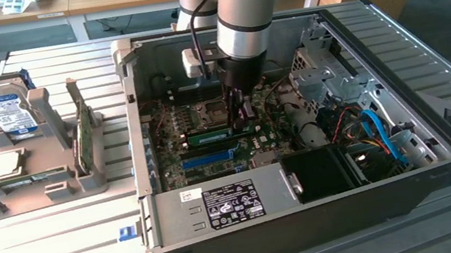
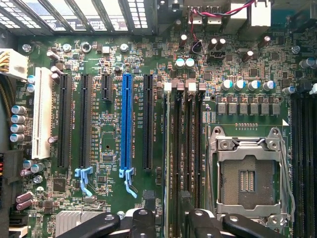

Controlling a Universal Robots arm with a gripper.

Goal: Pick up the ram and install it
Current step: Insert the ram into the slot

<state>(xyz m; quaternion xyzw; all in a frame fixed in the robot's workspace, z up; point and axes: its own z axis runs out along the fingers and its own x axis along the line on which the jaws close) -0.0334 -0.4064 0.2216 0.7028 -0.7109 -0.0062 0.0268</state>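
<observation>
Inside the open computer case, a long green ram stands on edge in a slot of the motherboard. My gripper reaches down at that stick's end on the exterior view's right. In the wrist view my gripper hangs over the black memory slots. Its two dark fingers stand apart on either side of one slot and grip nothing. Seen from above, I cannot tell the stick apart from the slots.
A grey holder on the exterior view's left carries a hard drive, a CPU chip and another green stick. The empty CPU socket lies beside the slots. Cables and a drive cage crowd the case's right.
</observation>
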